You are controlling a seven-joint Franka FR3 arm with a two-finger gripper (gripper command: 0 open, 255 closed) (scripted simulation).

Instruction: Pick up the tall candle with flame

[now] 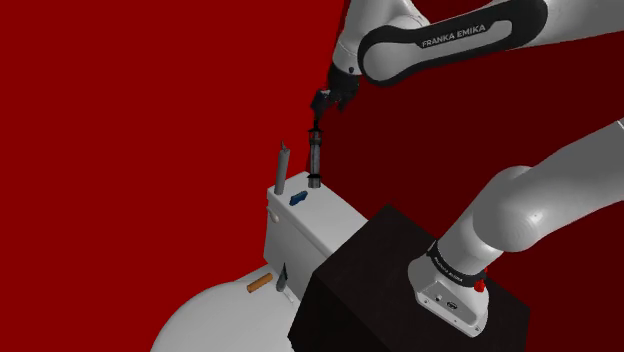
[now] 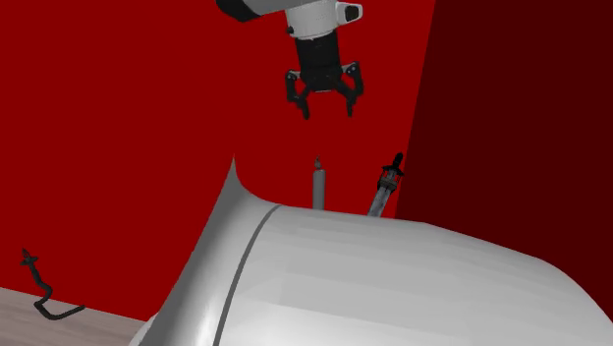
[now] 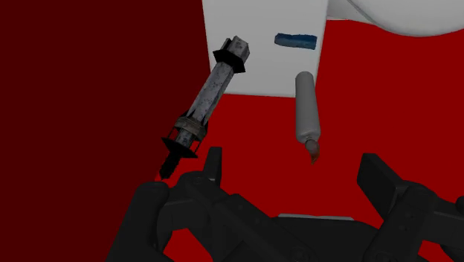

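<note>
My jaws are wide open and hold nothing; my two black fingers [image 3: 215,165] stand far apart. Below me, with a clear gap, the tall grey candle [image 3: 305,104] stands on the white table [image 3: 268,71]. Its small flame tip points up into the space between my jaws and touches neither side. Just beside it stands a dark torch-shaped stick [image 3: 210,95]. Past them a small blue thing [image 3: 295,39] lies on the table. Behind is a red wall [image 2: 118,98].

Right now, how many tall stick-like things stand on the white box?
2. A plain grey candle stands below the open end effector; a darker banded stick stands beside it, both on the white box. Nothing seems hidden.
</note>
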